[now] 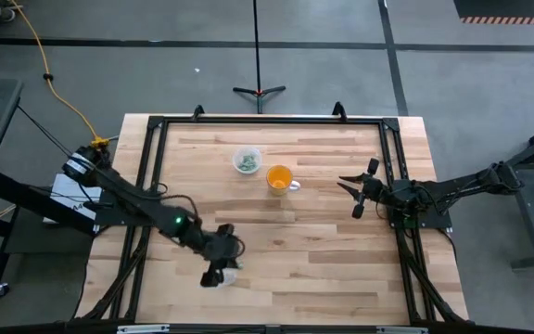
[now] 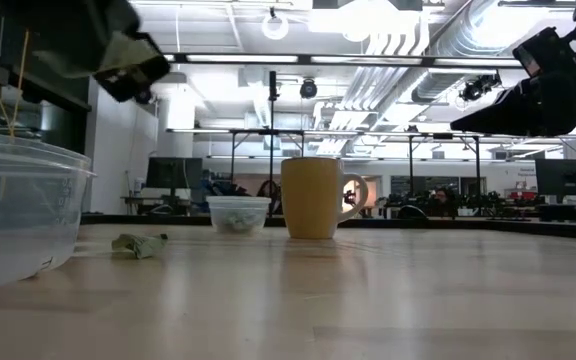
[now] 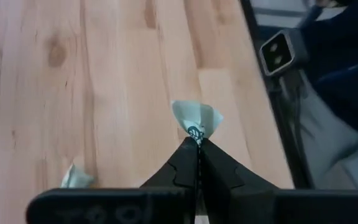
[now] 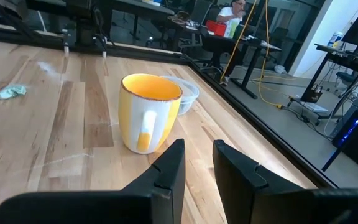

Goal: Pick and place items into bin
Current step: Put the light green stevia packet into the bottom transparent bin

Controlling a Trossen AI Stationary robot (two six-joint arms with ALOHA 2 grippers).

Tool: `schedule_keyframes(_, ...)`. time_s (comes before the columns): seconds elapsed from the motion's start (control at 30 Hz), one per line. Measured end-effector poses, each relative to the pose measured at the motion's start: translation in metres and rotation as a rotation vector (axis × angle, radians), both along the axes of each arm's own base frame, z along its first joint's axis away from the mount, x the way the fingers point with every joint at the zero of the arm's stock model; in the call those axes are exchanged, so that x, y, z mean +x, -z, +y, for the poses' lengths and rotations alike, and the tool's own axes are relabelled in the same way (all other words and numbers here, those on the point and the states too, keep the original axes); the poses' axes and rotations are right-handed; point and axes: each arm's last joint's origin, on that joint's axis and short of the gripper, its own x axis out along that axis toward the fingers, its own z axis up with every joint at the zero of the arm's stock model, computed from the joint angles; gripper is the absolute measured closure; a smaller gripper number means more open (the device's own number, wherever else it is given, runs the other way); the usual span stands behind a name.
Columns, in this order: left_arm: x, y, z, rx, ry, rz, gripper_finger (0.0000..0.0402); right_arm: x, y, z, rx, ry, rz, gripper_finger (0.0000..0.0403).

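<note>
one pale item (image 3: pixel 194 120) pinched at left pincer (image 3: pixel 198 144) tips (right pincer (image 4: pixel 198 163) open)

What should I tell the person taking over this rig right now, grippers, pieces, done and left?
Left gripper: shut on a pale green piece, raised over the near edge of the table, beside a clear bowl.
Right gripper: open, empty, waiting at the right side, facing the orange cup.
Done: the small clear bin beside the cup already holds a few green pieces.
Left: carry the held piece to the bin and drop it. Another loose piece lies on the wood near the left gripper; it goes next.
</note>
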Motion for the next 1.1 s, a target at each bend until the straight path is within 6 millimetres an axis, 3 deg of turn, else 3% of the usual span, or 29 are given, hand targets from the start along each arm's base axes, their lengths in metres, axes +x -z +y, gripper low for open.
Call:
schedule_keyframes(0.3,-0.017,0.009,-0.010,0.012,-0.090,0.143,0.0370,0.000,0.000,0.000,0.001,0.000,-0.002,0.0329)
schedule_keyframes(0.7,-0.015,0.009,-0.005,0.048,-0.188,0.119,0.0197,0.000,0.000,0.000,0.001,-0.002,-0.002,0.0329)
schedule_keyframes(0.87,-0.006,0.010,0.014,0.096,-0.222,0.117,0.0165,0.000,0.000,0.000,-0.003,-0.002,0.000,0.0329)
schedule_keyframes(1.1,0.006,0.014,0.062,0.210,-0.244,0.183,0.0161,0.000,0.000,0.000,0.001,-0.003,-0.002,0.0329)
